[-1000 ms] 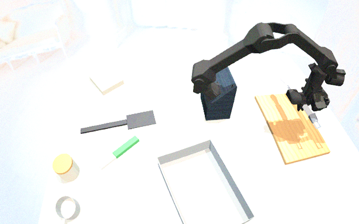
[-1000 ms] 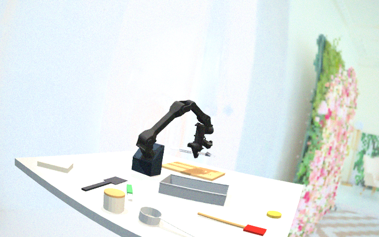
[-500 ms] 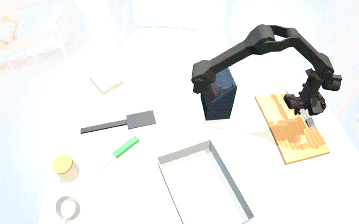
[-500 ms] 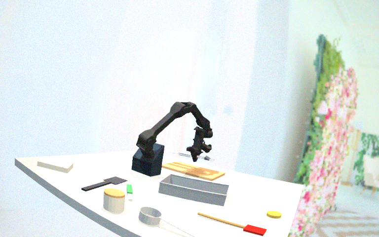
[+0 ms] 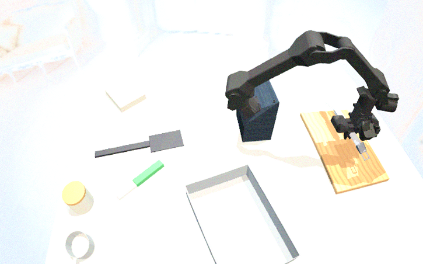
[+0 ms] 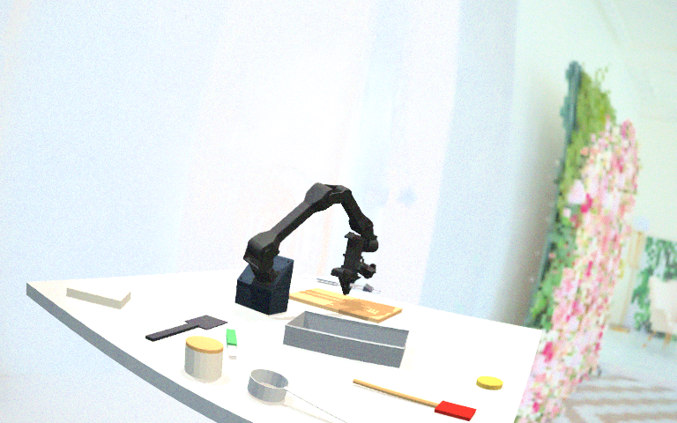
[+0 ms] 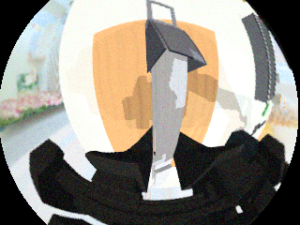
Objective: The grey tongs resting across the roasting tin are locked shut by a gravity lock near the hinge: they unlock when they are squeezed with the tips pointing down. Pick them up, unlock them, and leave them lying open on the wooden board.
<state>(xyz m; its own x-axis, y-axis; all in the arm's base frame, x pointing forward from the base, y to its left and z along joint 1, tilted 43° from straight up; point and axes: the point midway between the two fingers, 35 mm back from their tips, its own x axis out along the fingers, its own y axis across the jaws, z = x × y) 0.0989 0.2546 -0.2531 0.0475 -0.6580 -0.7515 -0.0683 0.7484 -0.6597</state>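
Note:
My gripper (image 5: pixel 352 136) (image 6: pixel 345 288) (image 7: pixel 160 127) is shut on the grey tongs (image 5: pixel 360 147) (image 6: pixel 367 287) (image 7: pixel 167 103). It holds them lying nearly level, a little above the wooden board (image 5: pixel 355 176) (image 6: pixel 384 313) (image 7: pixel 112 75), over its right half. The tongs' dark end with a wire loop points toward the board's near end. Their shadow falls on the board. The grey roasting tin (image 5: pixel 270 204) (image 6: pixel 344 344) stands to the left of the board with nothing across it. The tongs' arms lie together, not spread.
The arm's dark base block (image 5: pixel 258 122) stands behind the tin. On the left lie a dark spatula (image 5: pixel 146 144), a green-and-white tool (image 5: pixel 147 170), a yellow-lidded jar (image 5: pixel 75 194), a metal ring cup (image 5: pixel 79 245) and a beige block (image 5: pixel 126 99). A red-headed spatula (image 6: pixel 454 410) and a yellow disc (image 6: pixel 489 382) lie near the front.

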